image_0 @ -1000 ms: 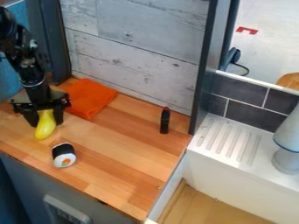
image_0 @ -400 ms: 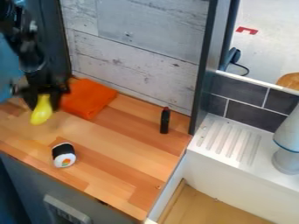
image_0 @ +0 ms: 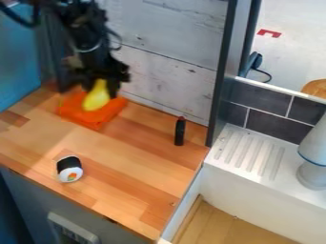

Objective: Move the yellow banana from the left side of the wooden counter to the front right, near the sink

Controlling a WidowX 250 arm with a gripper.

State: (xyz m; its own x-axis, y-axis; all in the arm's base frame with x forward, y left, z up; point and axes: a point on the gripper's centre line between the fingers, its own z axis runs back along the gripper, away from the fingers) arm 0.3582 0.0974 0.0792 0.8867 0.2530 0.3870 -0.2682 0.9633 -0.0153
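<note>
At the upper left, the black gripper (image_0: 100, 88) hangs over the orange cloth, shut on a yellow object (image_0: 96, 98) that looks like a toy squash or pear. Its rounded lower end points down and overlaps the cloth in the view. The folded orange cloth (image_0: 96, 119) lies on the wooden counter (image_0: 127, 162) near the back wall. A small black bottle with a red tip (image_0: 179, 132) stands to the right of the cloth. Toward the counter's front left sits a black and white sushi roll toy (image_0: 69, 169).
A pale wooden panel (image_0: 172, 66) rises behind the counter, ending at a dark upright post (image_0: 221, 86). On the right is a white sink with a ridged drainboard (image_0: 249, 152), with a grey-white object (image_0: 313, 155) on its ledge.
The gripper has lifted the yellow object off the left part of the counter and carried it up and rightward, over the cloth. Cloth, bottle and sushi toy stay where they were.
</note>
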